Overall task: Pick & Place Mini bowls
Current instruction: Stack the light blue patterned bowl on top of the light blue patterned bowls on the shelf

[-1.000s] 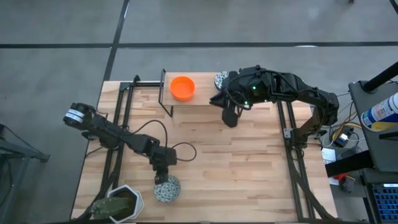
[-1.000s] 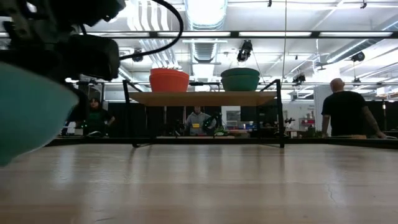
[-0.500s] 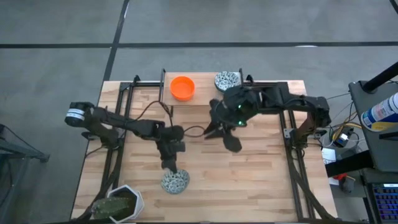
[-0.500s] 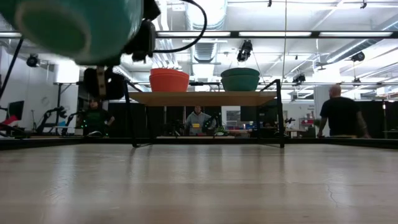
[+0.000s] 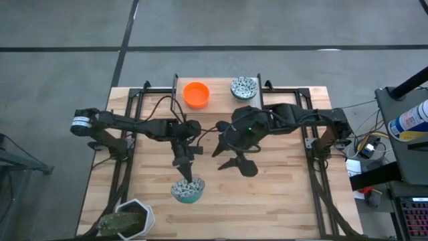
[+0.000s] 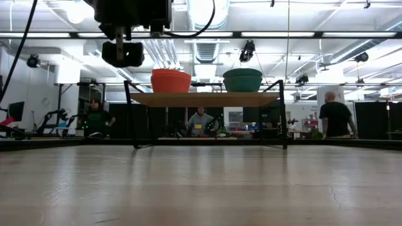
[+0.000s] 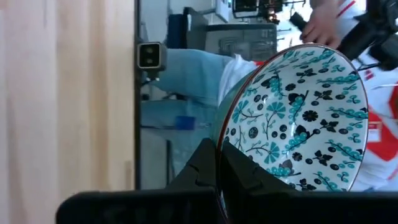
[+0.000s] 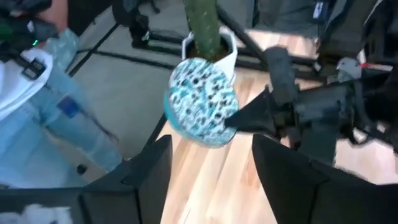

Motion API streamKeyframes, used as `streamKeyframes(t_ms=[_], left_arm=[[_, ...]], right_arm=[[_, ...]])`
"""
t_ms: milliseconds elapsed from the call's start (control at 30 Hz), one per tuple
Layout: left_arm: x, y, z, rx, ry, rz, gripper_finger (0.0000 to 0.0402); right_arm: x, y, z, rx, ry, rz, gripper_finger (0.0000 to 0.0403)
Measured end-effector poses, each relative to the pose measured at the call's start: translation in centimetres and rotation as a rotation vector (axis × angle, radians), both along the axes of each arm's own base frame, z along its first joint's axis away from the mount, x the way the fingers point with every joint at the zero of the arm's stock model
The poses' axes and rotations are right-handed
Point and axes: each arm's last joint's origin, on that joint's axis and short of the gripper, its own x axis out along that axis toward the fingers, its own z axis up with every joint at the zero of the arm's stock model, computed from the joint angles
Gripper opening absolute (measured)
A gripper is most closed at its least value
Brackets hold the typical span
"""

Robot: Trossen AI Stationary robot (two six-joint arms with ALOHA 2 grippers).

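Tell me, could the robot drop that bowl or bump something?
It might. The left hand pinches the patterned bowl only by its rim, up in the air, so it could slip and fall on the table. The right hand hangs open close by, so the two arms could bump. The plant pot sits at the near corner, and a low swing could clip it.

Left claw (image 5: 186,175) grips a patterned bowl (image 5: 188,191), seemingly by its rim; right claw (image 5: 232,157) spread wide nearby.
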Motion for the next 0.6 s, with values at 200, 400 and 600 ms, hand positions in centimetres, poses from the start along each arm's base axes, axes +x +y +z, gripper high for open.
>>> streamKeyframes(t_ms=[200,400,600], left_arm=[[0.4,0.0,1.0,-0.049,0.033,-0.01,0.0001],[0.7,0.7,1.7,-0.096,0.029,-0.007,0.0001],[1.0,1.9,2.1,-0.125,0.066,0.063,0.0001]], right_arm=[[1.1,0.8,-0.3,0.01,-0.052,0.028,0.0227],[2.0,1.3,-1.3,0.025,-0.03,0.063,0.0219],[3.1,1.6,-1.9,0.042,-0.058,0.082,0.0215]])
